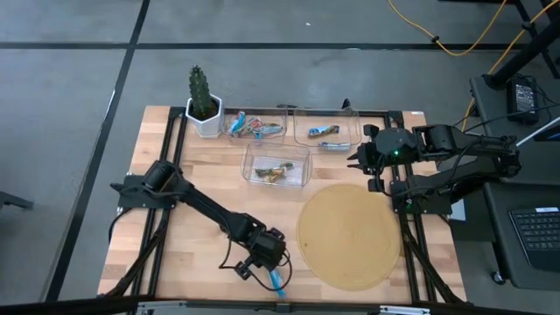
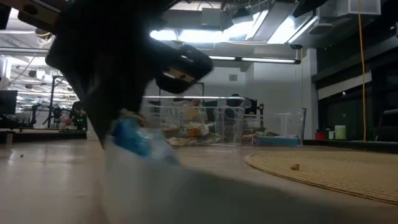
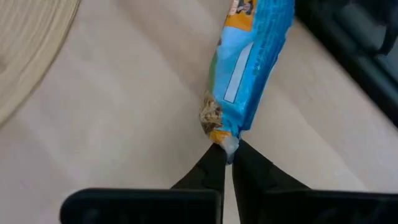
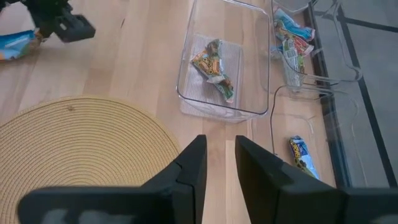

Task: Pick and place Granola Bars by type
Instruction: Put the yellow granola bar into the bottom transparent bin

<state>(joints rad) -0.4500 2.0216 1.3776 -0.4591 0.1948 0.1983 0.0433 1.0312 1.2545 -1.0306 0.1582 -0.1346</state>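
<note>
Left wrist view shows the left gripper (image 3: 227,152) clenched on the crimped end of a bright blue foil-wrapped granola bar (image 3: 252,68), at the wooden table's (image 1: 192,262) six o'clock edge. The right gripper (image 4: 221,155) hangs at three o'clock beside the round woven mat (image 4: 81,149), fingers slightly parted, grasping nothing.

Bright blue foil-wrapped granola bar (image 3: 252,68) carries an orange patch and a pale stripe; the round woven mat (image 1: 350,234) is tan with concentric rings; the pale wooden worktop (image 1: 197,249) shows plank seams; green cactus (image 1: 199,91) in white pot
</note>
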